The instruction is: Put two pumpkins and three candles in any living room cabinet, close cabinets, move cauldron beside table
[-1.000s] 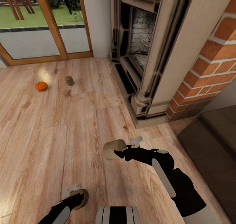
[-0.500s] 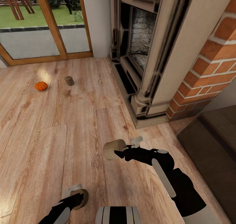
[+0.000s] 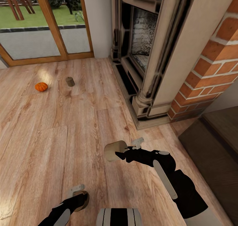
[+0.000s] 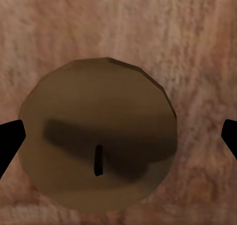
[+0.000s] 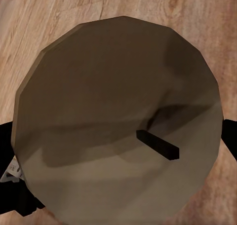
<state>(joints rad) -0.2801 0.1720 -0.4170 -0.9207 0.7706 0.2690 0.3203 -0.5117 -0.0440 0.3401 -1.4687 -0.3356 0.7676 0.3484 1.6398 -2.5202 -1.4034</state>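
Observation:
My right gripper (image 3: 123,152) is shut on a taupe candle (image 3: 113,151) held on its side above the floor; the right wrist view shows its round end and wick (image 5: 118,116). Low at the front, my left gripper (image 3: 79,199) is open over a second candle (image 3: 83,200), whose wicked face (image 4: 98,141) sits between the dark fingertips (image 4: 10,141). A third candle (image 3: 69,81) stands on the wooden floor far left, with an orange pumpkin (image 3: 41,86) just left of it. A dark-brown cabinet (image 3: 215,153) lies at the right edge.
A stone-coloured fireplace surround (image 3: 145,54) and a brick column (image 3: 211,70) rise on the right. Glass patio doors with wooden frames (image 3: 49,24) close the far side. Wooden floor (image 3: 66,136) stretches between me and the pumpkin.
The left gripper has shifted very slightly. The right arm, the floor candle and the pumpkin stay where they were.

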